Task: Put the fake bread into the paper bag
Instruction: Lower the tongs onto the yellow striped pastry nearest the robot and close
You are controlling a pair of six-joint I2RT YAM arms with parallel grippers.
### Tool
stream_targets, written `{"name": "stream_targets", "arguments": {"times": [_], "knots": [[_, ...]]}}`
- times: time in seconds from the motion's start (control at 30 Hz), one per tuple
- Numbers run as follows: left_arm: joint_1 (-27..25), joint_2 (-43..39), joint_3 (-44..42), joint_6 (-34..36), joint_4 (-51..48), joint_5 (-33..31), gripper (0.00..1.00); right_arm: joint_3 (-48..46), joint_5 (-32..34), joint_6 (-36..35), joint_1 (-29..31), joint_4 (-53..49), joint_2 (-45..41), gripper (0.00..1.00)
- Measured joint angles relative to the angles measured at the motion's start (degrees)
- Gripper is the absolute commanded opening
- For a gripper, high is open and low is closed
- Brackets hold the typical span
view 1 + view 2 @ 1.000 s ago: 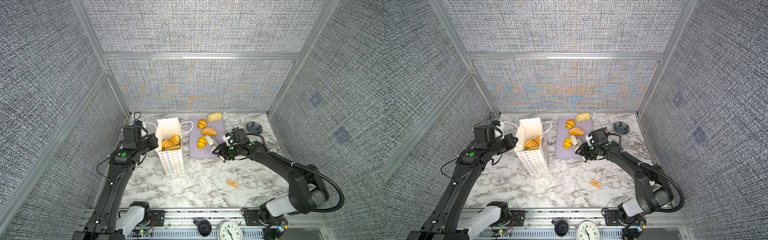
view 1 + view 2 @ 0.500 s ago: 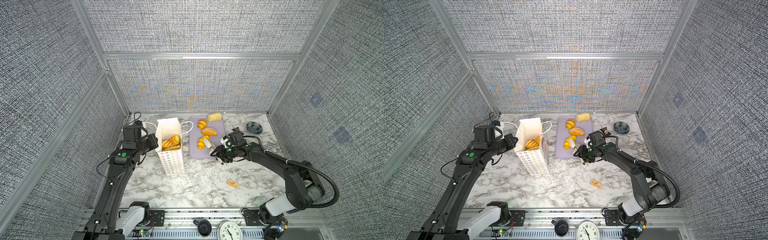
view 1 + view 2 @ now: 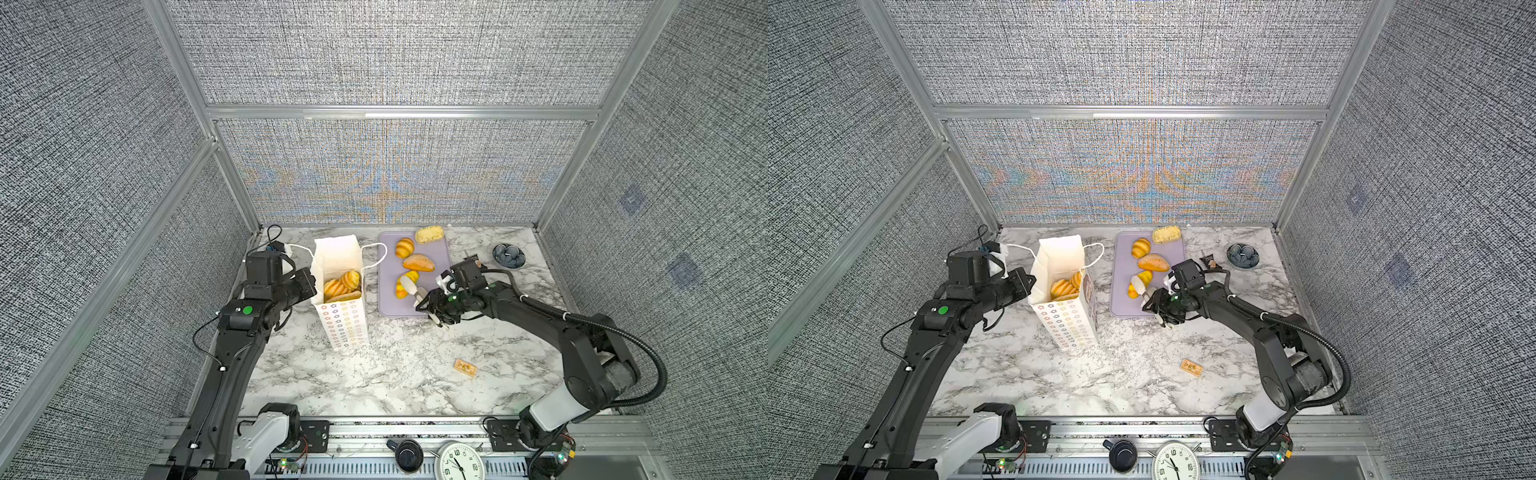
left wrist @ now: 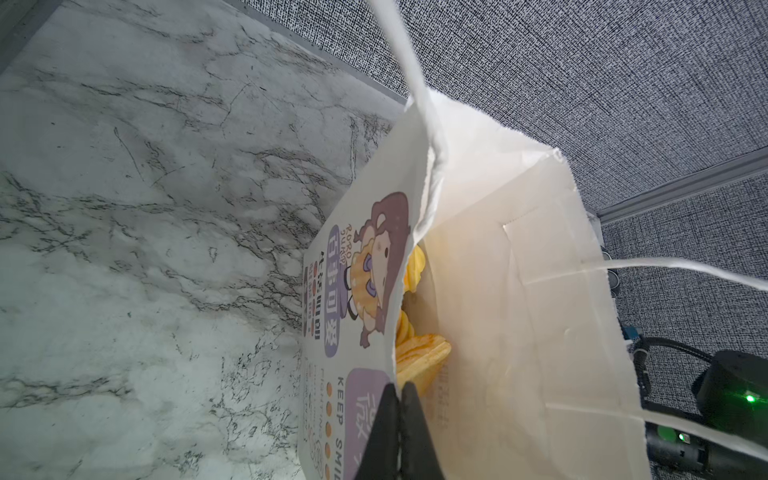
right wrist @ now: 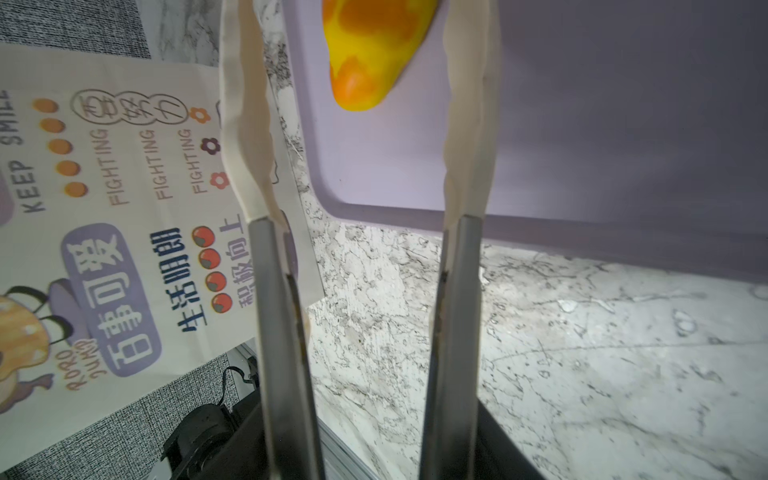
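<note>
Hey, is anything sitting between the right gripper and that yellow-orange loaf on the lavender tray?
Nothing visible does. The right gripper stands open, and the end of the yellow-orange loaf shows in the gap between its pads, with only bare lavender tray around it.

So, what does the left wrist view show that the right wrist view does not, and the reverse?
Only the left wrist view: the inside of the paper bag, with golden loaves in it, and the left gripper shut on the bag's rim.
Only the right wrist view: the lavender tray, a yellow-orange loaf lying on it, and the right gripper open, with its long fingers on either side of that loaf's end and not touching it.
Both: the bag's printed outside and the marble table.
</note>
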Motion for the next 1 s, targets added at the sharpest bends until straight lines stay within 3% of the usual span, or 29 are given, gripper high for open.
{"name": "stream_targets", "arguments": {"times": [1.0], "knots": [[0.0, 0.2, -0.26, 0.04, 0.44, -0.13, 0.02, 1.62, 1.09, 1.11, 0.72, -0.31, 3.58, 0.55]]}}
